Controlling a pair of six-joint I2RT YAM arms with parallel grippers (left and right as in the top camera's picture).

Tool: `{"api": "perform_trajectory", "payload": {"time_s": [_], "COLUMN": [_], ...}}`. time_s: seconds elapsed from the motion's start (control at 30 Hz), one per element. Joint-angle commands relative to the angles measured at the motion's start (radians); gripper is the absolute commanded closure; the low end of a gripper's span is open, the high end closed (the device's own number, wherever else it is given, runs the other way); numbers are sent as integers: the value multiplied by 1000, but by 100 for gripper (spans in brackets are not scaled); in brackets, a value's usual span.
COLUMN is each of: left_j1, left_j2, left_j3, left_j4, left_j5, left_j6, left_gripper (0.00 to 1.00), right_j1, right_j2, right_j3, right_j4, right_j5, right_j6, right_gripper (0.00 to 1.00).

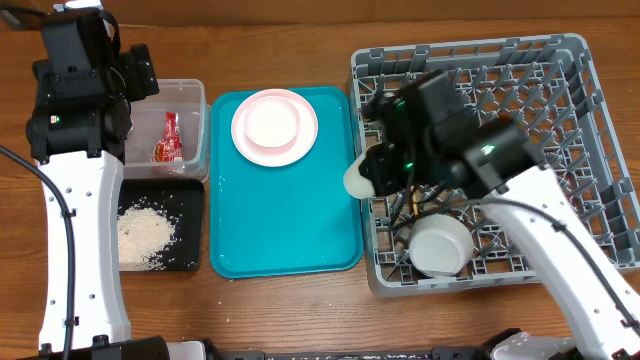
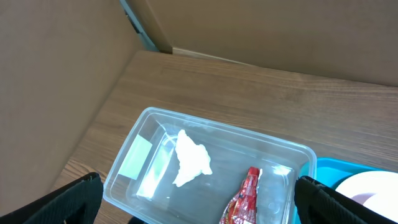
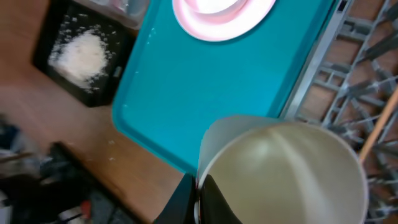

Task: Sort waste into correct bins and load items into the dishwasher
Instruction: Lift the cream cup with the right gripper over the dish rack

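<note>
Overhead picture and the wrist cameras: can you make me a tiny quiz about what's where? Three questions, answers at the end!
1. True or false: the red wrapper lies inside the clear tub.
2. What do the right fingers hold? A) a white cup B) a fork C) a sponge
3. What does the pink plate sit on?

Key: 1 true. 2 A. 3 the teal tray.
</note>
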Motion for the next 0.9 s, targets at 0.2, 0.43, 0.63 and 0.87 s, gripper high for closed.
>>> {"api": "perform_trajectory", "payload": {"time_s": [0.2, 0.43, 0.63, 0.87], "left_j1": [-1, -1, -1, -1], "left_j2": [1, 1, 1, 1], "left_j3": [13, 13, 13, 13], "left_j4": [4, 4, 4, 4], "left_j5": [4, 4, 4, 4], "left_j6": [-11, -11, -11, -11], "left_gripper": [0, 0, 0, 0], "right_j1": [-214, -283, -365, -416], "right_j2": [-23, -20, -18, -18], "right_j3": [-37, -203, -327, -391], "right_j4": [-18, 82, 215, 257], "right_j5": [-362, -438, -515, -518], "right_j6": [0, 0, -31, -132], "right_gripper": [96, 96, 96, 96]}}
